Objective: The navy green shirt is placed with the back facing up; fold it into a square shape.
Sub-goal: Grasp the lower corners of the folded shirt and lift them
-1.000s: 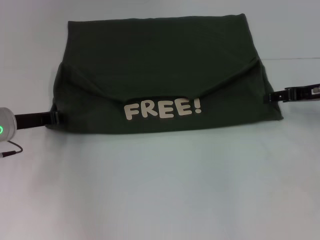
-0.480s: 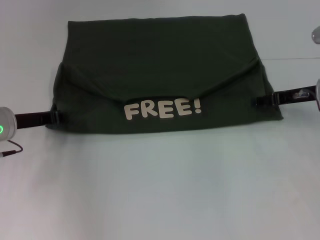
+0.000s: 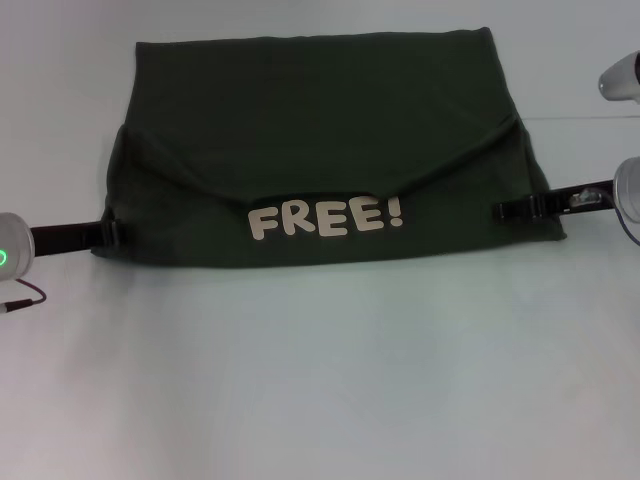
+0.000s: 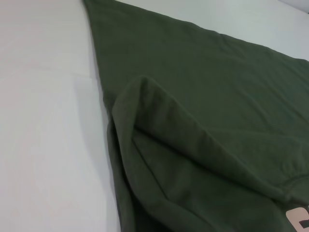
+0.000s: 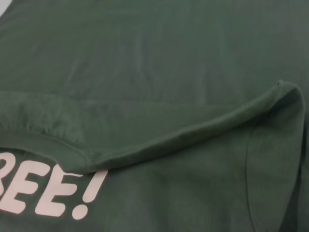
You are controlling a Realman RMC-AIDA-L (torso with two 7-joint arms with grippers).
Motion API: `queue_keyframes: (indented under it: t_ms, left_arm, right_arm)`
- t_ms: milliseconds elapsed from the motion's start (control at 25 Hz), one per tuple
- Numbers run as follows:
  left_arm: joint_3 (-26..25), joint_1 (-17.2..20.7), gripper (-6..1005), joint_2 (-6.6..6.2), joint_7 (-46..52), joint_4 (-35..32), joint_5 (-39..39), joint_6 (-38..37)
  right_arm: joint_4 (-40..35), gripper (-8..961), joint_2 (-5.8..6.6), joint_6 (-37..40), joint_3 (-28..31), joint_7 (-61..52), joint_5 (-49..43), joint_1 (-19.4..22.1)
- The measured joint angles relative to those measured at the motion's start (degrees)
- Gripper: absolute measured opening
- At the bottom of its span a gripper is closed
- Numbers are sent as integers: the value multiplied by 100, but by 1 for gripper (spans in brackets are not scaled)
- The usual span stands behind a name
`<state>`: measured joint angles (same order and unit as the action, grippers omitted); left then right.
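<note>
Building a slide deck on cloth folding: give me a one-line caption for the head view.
Partly folded navy green shirt on a white table, left gripper at its edge, right gripper over its opposite side.

The shirt (image 3: 320, 130) is soft matt knit cloth with a faintly fuzzy face, its folded edges thick and rolled, and the cream letters (image 3: 327, 218) on it look like a smooth, flat print. It lies on a table (image 3: 320, 380) with a smooth, pale, matt top. The left gripper (image 3: 112, 233) and right gripper (image 3: 500, 211) have black fingers of a hard, dull-finished material, while the arm housings behind them look like glossy pale plastic.
</note>
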<state>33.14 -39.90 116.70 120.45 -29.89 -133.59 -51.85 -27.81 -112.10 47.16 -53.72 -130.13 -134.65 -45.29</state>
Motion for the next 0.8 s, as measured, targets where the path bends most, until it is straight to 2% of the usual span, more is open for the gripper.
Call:
queue_keyframes:
  t_ms: [480,800]
  left_arm:
    - [0,-19,41,-7,4,0,0,0]
    - [0,-18,41,-7,-3,0,0,0]
  right_arm:
    - [118,704,-4,-136,-33,0,-144,-3]
    - [118,703,-49,-68,-33,74,-148,15]
